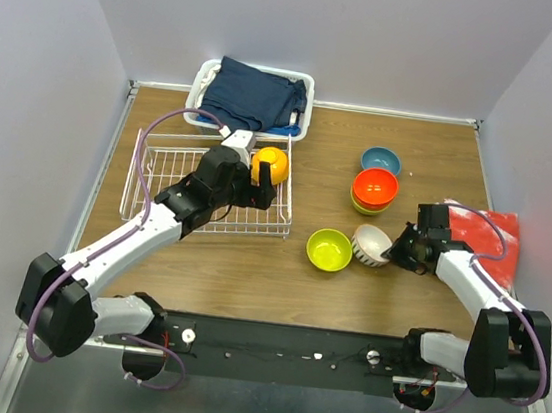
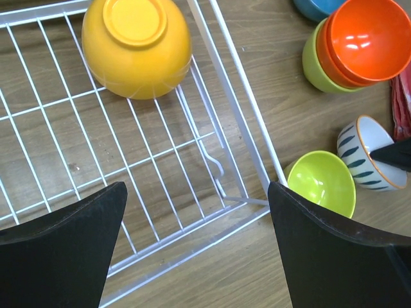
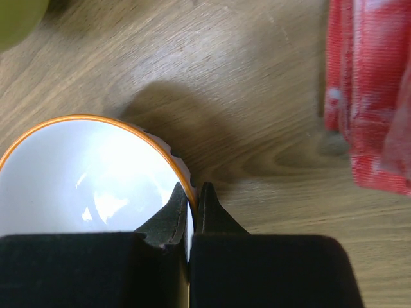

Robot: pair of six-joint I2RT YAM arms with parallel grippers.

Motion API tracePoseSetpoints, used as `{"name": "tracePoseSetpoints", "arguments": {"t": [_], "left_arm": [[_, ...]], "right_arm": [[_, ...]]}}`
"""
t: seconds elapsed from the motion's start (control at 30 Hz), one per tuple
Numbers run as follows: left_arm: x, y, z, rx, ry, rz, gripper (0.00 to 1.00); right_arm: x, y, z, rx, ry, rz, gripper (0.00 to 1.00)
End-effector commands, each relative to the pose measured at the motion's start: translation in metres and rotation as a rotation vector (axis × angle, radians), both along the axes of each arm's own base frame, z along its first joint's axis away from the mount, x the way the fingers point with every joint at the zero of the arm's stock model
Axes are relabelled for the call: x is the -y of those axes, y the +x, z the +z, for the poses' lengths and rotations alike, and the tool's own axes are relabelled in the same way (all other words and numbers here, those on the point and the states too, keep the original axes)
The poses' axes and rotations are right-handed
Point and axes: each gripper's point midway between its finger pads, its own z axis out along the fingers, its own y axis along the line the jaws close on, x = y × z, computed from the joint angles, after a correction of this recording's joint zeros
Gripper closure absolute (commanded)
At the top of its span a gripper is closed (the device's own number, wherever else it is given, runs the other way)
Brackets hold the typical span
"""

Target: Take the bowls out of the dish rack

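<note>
The right gripper point(image 3: 191, 192) clamps the rim of the white bowl point(image 3: 83, 173), apparently parking it on the table point(image 3: 257, 96). The left gripper point(image 2: 196, 186), fingers wide apart, faces the yellow bowl point(image 2: 136, 48) in the rack point(image 2: 226, 83), ready to straddle it.

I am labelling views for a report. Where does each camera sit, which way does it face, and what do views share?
Top: above and behind the arms, facing down on the table; both arms show, bases at the bottom.
Left wrist: on the left arm over the dish rack, facing down at the upturned yellow bowl; the open left gripper shows.
Right wrist: on the right arm, facing down at the white bowl; the right gripper pinches its rim.
Shared: both wrist views show the white bowl.
</note>
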Motion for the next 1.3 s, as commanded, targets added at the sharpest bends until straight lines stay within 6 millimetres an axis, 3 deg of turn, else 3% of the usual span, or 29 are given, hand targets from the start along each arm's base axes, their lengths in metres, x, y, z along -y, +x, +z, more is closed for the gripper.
{"name": "tracePoseSetpoints", "arguments": {"t": [0.0, 0.03, 0.13, 0.3, 0.47, 0.6, 0.63, 0.8, 0.97, 1.07, 1.27], "left_arm": [[-0.004, 0.012, 0.013, -0.016, -0.062, 0.062, 0.01], [-0.005, 0.013, 0.013, -0.021, -0.076, 0.069, 0.01], [-0.004, 0.019, 0.015, -0.041, -0.139, 0.081, 0.01], [-0.009, 0.03, 0.009, -0.09, -0.189, 0.119, 0.01], [-0.02, 0.042, -0.003, -0.147, -0.225, 0.164, 0.01], [-0.025, 0.05, -0.008, -0.17, -0.245, 0.178, 0.01], [-0.026, 0.05, -0.009, -0.173, -0.245, 0.178, 0.01], [-0.03, 0.056, -0.01, -0.145, -0.179, 0.147, 0.01], [-0.043, 0.059, -0.01, -0.087, -0.046, 0.117, 0.01], [-0.051, 0.061, -0.009, -0.038, 0.05, 0.078, 0.01], [-0.055, 0.066, -0.004, 0.115, 0.305, -0.08, 0.01]], "right_arm": [[0.021, 0.02, 0.017, 0.086, -0.104, -0.093, 0.99], [0.032, 0.021, 0.017, 0.09, -0.158, -0.134, 0.99], [0.042, 0.025, 0.02, 0.114, -0.194, -0.18, 0.99], [0.041, 0.031, 0.01, 0.132, -0.178, -0.196, 0.94], [0.032, 0.023, -0.006, 0.089, -0.143, -0.163, 0.78], [0.03, 0.018, -0.003, 0.103, -0.133, -0.154, 0.6], [0.03, 0.018, 0.0, 0.114, -0.132, -0.154, 0.5], [0.032, 0.018, 0.024, 0.166, -0.143, -0.138, 0.33], [0.032, 0.026, 0.057, 0.243, -0.159, -0.091, 0.09], [0.03, 0.032, 0.079, 0.295, -0.169, -0.051, 0.01], [0.03, 0.037, 0.112, 0.383, -0.19, -0.009, 0.0]]}}
